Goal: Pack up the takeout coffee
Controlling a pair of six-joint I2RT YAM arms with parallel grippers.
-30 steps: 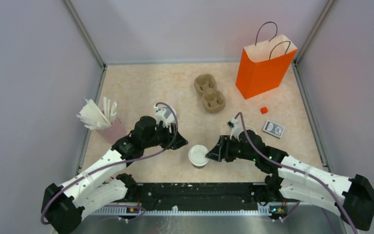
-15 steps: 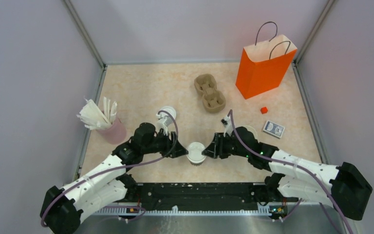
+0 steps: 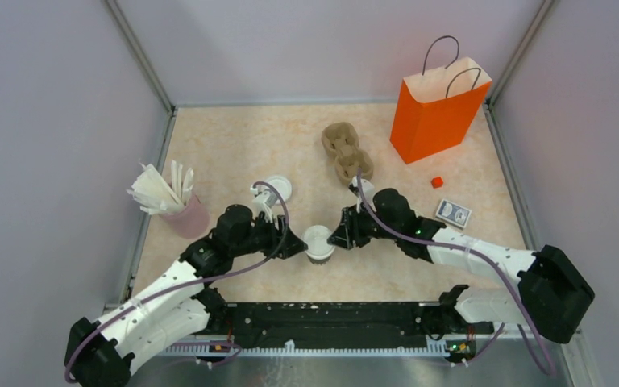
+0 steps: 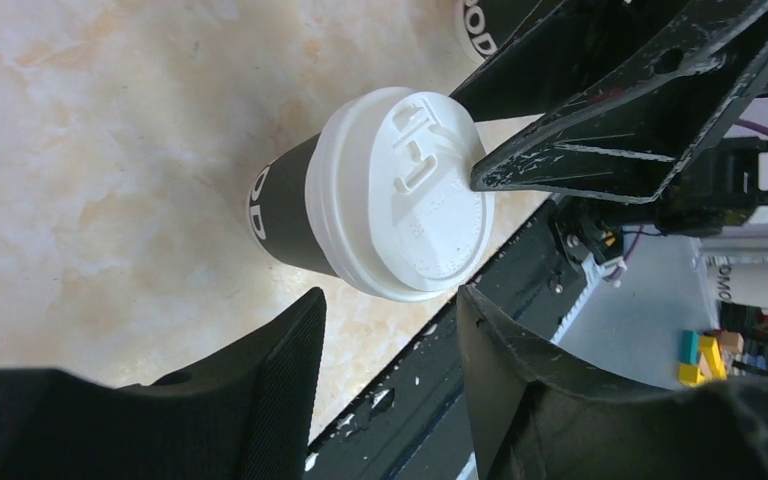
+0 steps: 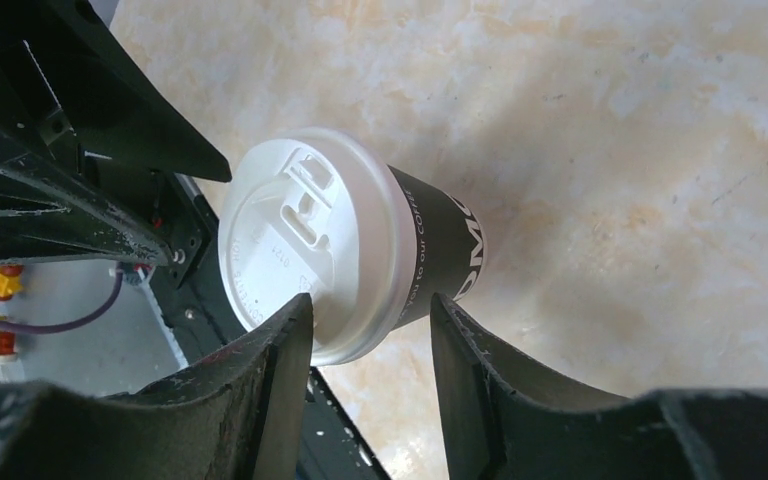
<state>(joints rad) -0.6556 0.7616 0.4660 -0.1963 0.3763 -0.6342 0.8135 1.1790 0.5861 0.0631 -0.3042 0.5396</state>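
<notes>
Small dark-walled paper coffee cup with a round white plastic lid [image 3: 319,241] stands upright on the pale marbled tabletop [image 3: 234,145], lower centre of the overhead frame, between the tips of the two arms. Right pincer [image 3: 340,236] reaches in from the right of the frame. In the right wrist view the cup sits between this pincer's black fingertips [image 5: 295,340], one tip against the lid rim and the other against the dark wall, so it is closed partway on the cup. Left wrist view agrees: one right finger [image 4: 580,150] lies on the lid's edge, the other passes behind the cup. Left pincer [image 3: 297,244] sits just beside the cup on its left in the overhead frame, jaws about half spread and holding nothing. From its own wrist camera the cup is just beyond the gap, not inside it. White lettering on the cup wall, only partly readable. Loose white lid lies near, up and left of centre. Brown pulp two-cup tray [image 3: 346,153] lies at upper centre, apart from the cup. Tall orange paper bag with dark cord handles [image 3: 439,113] stands upright at upper right. Small orange cube [image 3: 437,182] and blue patterned card box [image 3: 453,214] lie at right. Pink tumbler stuffed with white paper sleeves [image 3: 169,201] stands at the left edge.
</notes>
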